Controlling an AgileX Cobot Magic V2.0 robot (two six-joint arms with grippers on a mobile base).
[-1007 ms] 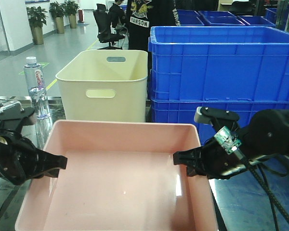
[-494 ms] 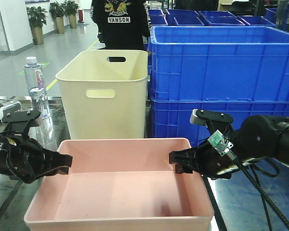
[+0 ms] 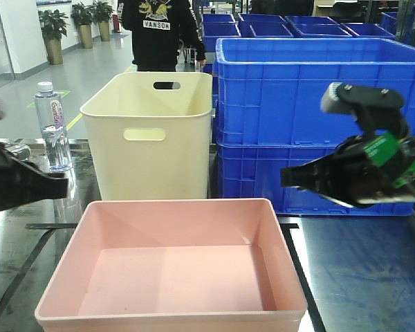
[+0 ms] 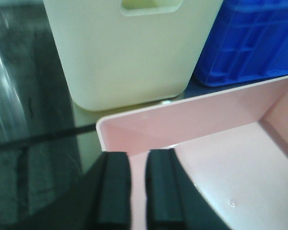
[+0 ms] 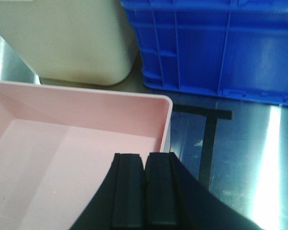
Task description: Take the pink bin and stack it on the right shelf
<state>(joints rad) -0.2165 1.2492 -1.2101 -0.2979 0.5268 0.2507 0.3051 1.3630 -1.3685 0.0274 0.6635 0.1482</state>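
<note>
Exterior front-facing view shows the pink bin (image 3: 171,266) resting level on the glossy black shelf (image 3: 346,277), its near rim at the bottom edge of the picture and its far rim just short of the cream bin (image 3: 149,135), with a narrow strip of shelf between them. To the right stand the stacked blue crates (image 3: 318,117); bare shelf lies open right of the pink bin. A water bottle (image 3: 53,126) stands far left, well apart. The left gripper (image 3: 59,185) hangs left of the bin's far left corner, apart from its wall; the right gripper (image 3: 290,176) hangs raised, right of the far right corner and in front of the crates. In the left wrist view the left gripper's pads (image 4: 116,191) stand with a narrow gap between them, holding nothing, above the bin's left wall, though blur makes that hard to judge. In the right wrist view the right gripper's pads (image 5: 128,191) are pressed together, empty, above the bin's right rim.
</note>
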